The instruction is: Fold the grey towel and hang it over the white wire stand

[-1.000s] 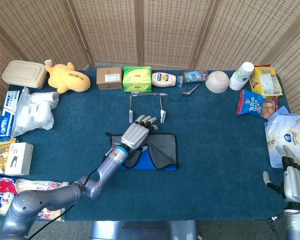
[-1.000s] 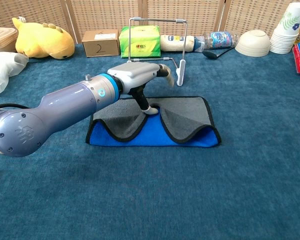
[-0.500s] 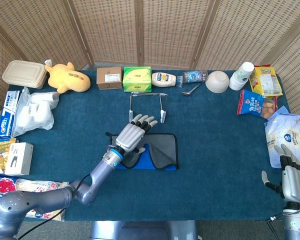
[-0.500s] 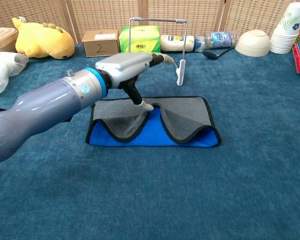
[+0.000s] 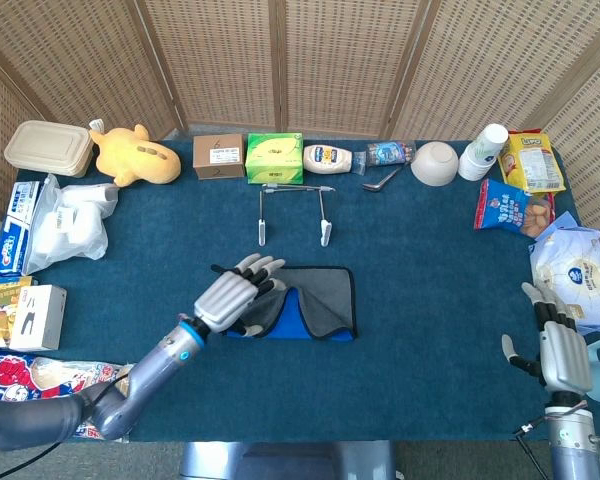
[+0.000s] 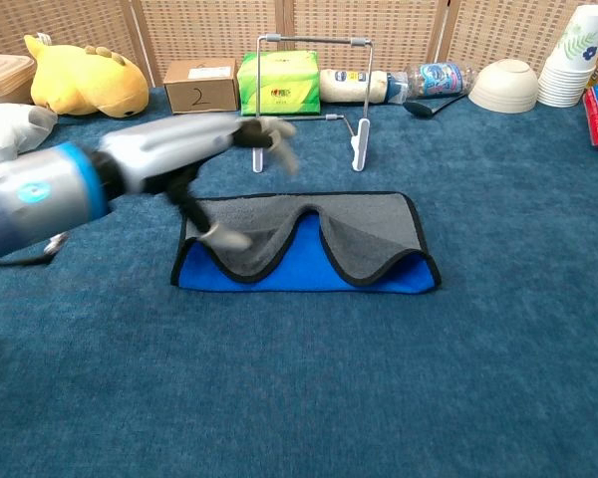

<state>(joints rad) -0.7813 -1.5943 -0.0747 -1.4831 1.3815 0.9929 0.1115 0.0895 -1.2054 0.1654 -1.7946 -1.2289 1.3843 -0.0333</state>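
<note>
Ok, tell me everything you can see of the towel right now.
The towel lies flat on the blue table cloth, in front of the white wire stand. It is grey terry with a blue underside and black edging, folded roughly in half, its upper layer sagging in two lobes. The left robot hand hovers over its left end; contact is unclear.

The cardboard box (image 6: 200, 85) bears a handwritten "2"; other labels are unreadable.

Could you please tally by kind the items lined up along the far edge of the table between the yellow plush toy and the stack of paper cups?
Boxes: 2 (brown cardboard box, green tissue box)
Bottles: 2 (white squeeze bottle, clear bottle lying on its side)
Spoon: 1
Bowl: 1
Total: 6
</note>
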